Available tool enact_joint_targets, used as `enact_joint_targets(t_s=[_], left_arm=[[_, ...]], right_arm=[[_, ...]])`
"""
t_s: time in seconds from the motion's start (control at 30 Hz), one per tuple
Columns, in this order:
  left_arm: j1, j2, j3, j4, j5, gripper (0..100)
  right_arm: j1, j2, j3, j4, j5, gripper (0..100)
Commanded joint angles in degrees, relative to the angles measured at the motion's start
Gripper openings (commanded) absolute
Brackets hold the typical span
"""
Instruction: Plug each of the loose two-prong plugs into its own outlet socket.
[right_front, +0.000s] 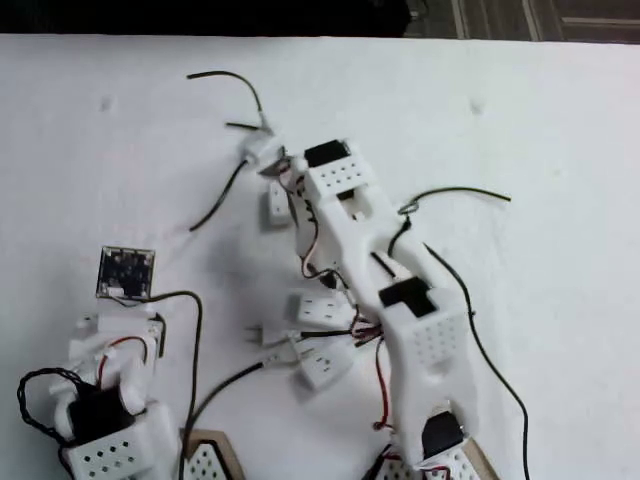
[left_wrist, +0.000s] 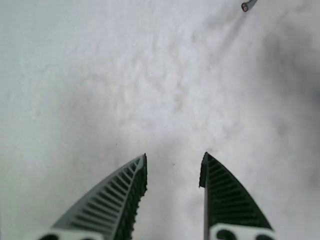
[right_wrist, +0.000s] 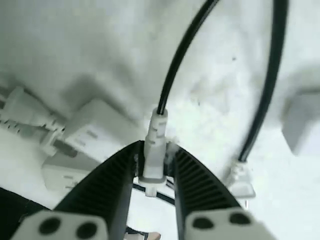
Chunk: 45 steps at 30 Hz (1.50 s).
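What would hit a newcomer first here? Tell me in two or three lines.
The right gripper is clamped on a white plug with a black cord, at the middle of the table where that arm bends back down. Beside the arm, nearer the front, lie white sockets and a loose plug with bare prongs. The left gripper hangs open over bare tabletop.

Here we are at a robotics bench, a lab or hobby workshop by the look of it: a white-covered table (right_front: 520, 120), the left arm (right_front: 110, 400) and right arm (right_front: 400, 290) in white plastic, red wiring (right_front: 380, 380) exposed, a bare circuit board (right_front: 126, 270) near left, and wooden base plates (right_front: 215, 455) along the near edge.
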Motion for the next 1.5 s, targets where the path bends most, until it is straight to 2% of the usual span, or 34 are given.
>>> enact_joint_targets(t_s=[0.0,0.2,0.4,0.47,0.67,0.8,0.93,1.03,1.2,1.47], left_arm=[[-0.13,-0.31,-0.18,-0.09,-0.62,18],[-0.13,-0.31,-0.18,-0.18,-0.62,18],[-0.04,-0.31,-0.35,-0.26,-0.53,18],[1.01,-0.31,-0.62,-0.26,-0.53,18],[10.33,-0.31,-4.40,-0.26,-0.26,19],[13.76,0.04,-10.37,-0.26,0.62,26],[16.31,1.19,-14.59,-0.44,2.20,27],[21.05,8.92,-17.23,-3.96,2.64,27],[25.36,33.71,-29.10,-10.11,7.56,27],[31.96,71.34,-54.42,-11.16,15.91,27]], right_arm=[[-0.48,-14.29,4.92,0.66,-0.26,1.8],[-0.13,-29.14,12.66,0.48,-0.53,1.8],[1.71,-40.48,21.01,-2.59,-5.27,1.8],[3.12,-44.09,25.14,-6.02,-6.42,1.8],[6.90,-53.85,40.44,-20.70,-10.73,1.8],[9.54,-57.71,50.20,-31.34,-12.31,1.8],[11.30,-58.42,54.24,-36.00,-12.40,1.8],[12.44,-58.33,54.42,-36.79,-12.84,1.8],[12.97,-58.42,54.42,-36.79,-14.42,1.8],[19.12,-58.33,54.42,-38.46,-14.42,1.8]])
